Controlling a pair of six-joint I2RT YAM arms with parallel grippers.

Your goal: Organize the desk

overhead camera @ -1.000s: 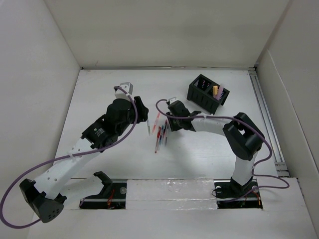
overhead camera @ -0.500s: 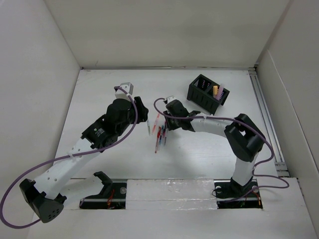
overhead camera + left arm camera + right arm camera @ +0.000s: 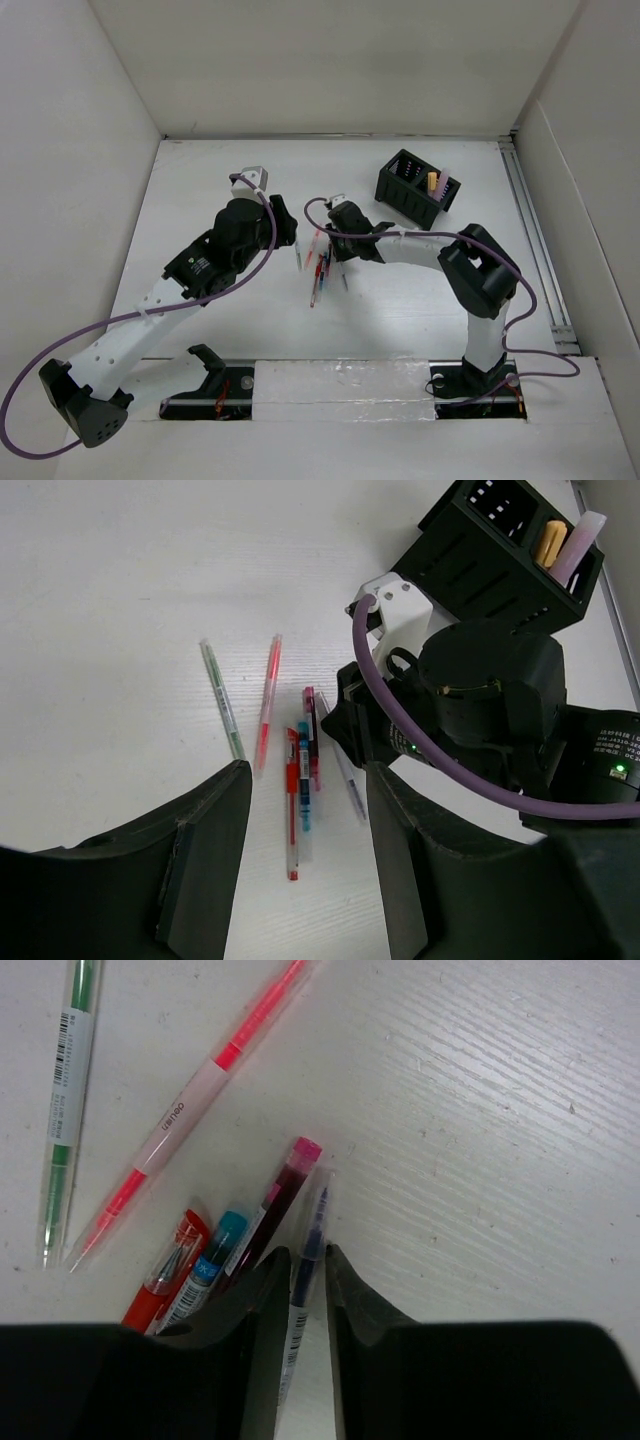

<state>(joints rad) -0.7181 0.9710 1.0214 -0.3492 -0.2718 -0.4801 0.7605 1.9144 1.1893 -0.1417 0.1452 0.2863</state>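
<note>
The white desk holds a row of pens. In the right wrist view my right gripper is closing on a clear purple-ink pen that lies on the desk. Beside it lie a magenta pen, a blue pen, a red pen, a pink highlighter and a green pen. My left gripper is open and empty, hovering high to the left of the pens. In the top view the right gripper sits just right of the pens and the left gripper just left of them.
A black compartmented pen holder stands at the back right with a yellow and a pink item in it; it also shows in the left wrist view. White walls enclose the desk. A rail strip runs along the right edge.
My right gripper has shifted a little left, onto the right side of the pen row. The left arm has barely moved.
</note>
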